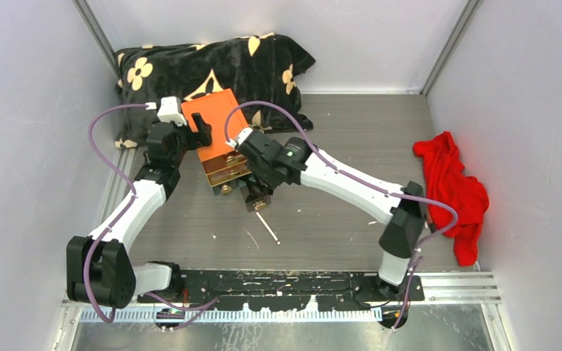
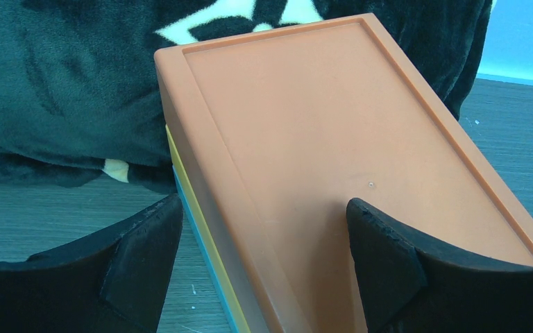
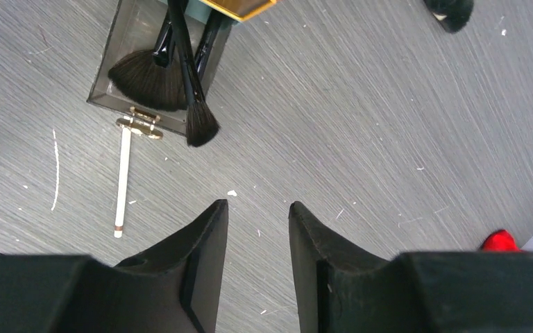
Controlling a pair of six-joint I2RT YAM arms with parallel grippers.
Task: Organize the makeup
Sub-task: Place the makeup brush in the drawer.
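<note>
The orange box (image 1: 216, 124) with clear drawers stands left of centre, one of its drawers pulled out toward me. The lowest drawer (image 3: 121, 48) holds makeup: a black fan brush (image 3: 146, 83) and a thin black-handled brush (image 3: 200, 123) whose head hangs over the front wall. A white pencil (image 3: 121, 180) lies on the table just in front of that drawer, and shows as a thin pale stick (image 1: 267, 227) from above. My right gripper (image 3: 258, 208) hovers over bare table, open, nothing between its fingers. My left gripper (image 2: 264, 202) is open and straddles the box's left top edge (image 2: 201, 173).
A black flowered blanket (image 1: 212, 66) lies behind the box against the back wall. A red cloth (image 1: 454, 190) is bunched at the right wall. White walls close the table on three sides. Small pale specks litter the wood surface.
</note>
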